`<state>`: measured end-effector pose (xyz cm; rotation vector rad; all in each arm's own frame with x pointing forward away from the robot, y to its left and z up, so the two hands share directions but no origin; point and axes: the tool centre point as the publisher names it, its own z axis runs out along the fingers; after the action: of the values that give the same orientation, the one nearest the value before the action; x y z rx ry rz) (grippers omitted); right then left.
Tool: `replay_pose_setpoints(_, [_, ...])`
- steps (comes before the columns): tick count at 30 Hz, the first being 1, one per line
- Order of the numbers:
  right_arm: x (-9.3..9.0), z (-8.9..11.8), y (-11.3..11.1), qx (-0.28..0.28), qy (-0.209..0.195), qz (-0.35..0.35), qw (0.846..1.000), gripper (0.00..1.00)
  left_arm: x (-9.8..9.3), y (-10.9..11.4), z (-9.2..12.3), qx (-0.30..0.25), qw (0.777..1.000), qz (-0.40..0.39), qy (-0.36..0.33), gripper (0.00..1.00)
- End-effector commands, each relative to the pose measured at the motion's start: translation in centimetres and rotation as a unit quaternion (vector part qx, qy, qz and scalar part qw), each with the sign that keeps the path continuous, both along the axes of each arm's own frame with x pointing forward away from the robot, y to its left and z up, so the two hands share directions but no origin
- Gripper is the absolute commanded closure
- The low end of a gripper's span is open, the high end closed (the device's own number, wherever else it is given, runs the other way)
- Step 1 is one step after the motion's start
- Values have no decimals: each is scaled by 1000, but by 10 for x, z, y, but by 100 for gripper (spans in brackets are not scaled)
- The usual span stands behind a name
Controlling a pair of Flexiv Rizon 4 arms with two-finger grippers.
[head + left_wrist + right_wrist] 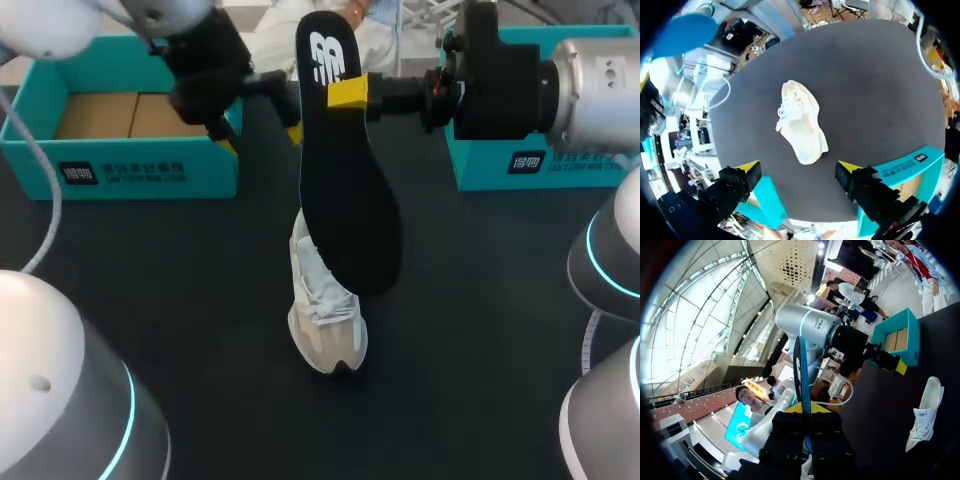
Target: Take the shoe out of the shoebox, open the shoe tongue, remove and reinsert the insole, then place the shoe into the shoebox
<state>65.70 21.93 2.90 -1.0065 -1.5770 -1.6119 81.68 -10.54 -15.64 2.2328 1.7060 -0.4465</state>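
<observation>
A white shoe (325, 320) lies on the dark table, seen from above in the left wrist view (801, 122) and beside the right gripper in its wrist view (925, 415). My right gripper (348, 93) holds the black insole (345, 170) up above the shoe, shut on its edge; in the right wrist view the insole (801, 385) stands edge-on between the yellow tips (805, 407). My left gripper (800, 172) hangs open and empty high over the table, near the left shoebox half (120, 140); its tips show in the head view (262, 135).
A second teal box half (530, 150) stands at the back right, behind my right arm. The teal box edges (900, 170) appear close under the left gripper. Dark tabletop (180, 300) lies around the shoe.
</observation>
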Motion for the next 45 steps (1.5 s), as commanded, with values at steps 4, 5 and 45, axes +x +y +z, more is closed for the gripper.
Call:
replay_pose_setpoints(4, [0, 0, 3, -2, 1, -2, 1000, 100, 6, 11, 3, -98, 994, -40, 35, 0])
replay_pose_setpoints(5, [0, 0, 3, -2, 1, -2, 1000, 100, 6, 11, 3, -98, 994, -40, 35, 0])
replay_pose_setpoints(45, [25, 4, -6, -5, 128, -45, 991, 100, -9, 8, 41, -305, 952, -25, 12, 0])
